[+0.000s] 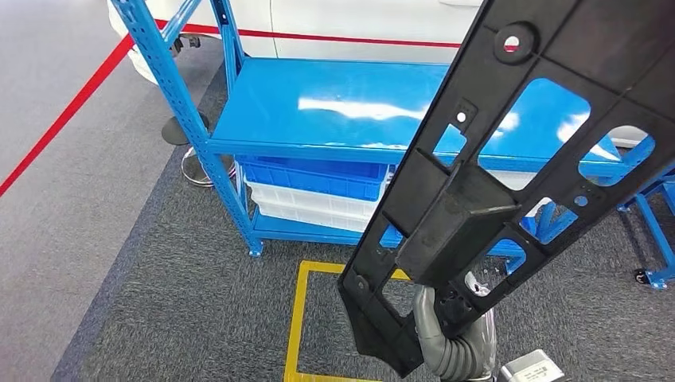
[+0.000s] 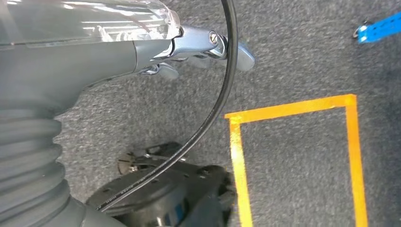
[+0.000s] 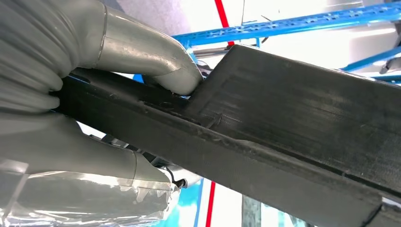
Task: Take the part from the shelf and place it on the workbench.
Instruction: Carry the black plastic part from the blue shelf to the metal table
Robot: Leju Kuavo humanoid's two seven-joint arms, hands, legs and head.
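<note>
A long black plastic part (image 1: 470, 207) with several cut-out windows stands tilted in front of me, its upper end reaching past the blue shelf (image 1: 318, 111). My right hand (image 1: 454, 338) grips it from below near its lower end. In the right wrist view the thumb (image 3: 142, 52) presses on the part (image 3: 283, 123), and the rest of the hand (image 3: 71, 142) wraps its other side. My left hand (image 2: 189, 47) hangs over the grey carpet with its fingers stretched out and nothing in them.
The shelf's top board is bare. Blue and white bins (image 1: 318, 187) sit on its lower level. A yellow tape square (image 1: 296, 318) marks the carpet in front of it. A red barrier belt (image 1: 72, 103) runs at the left, and another blue frame (image 1: 657, 231) stands at the right.
</note>
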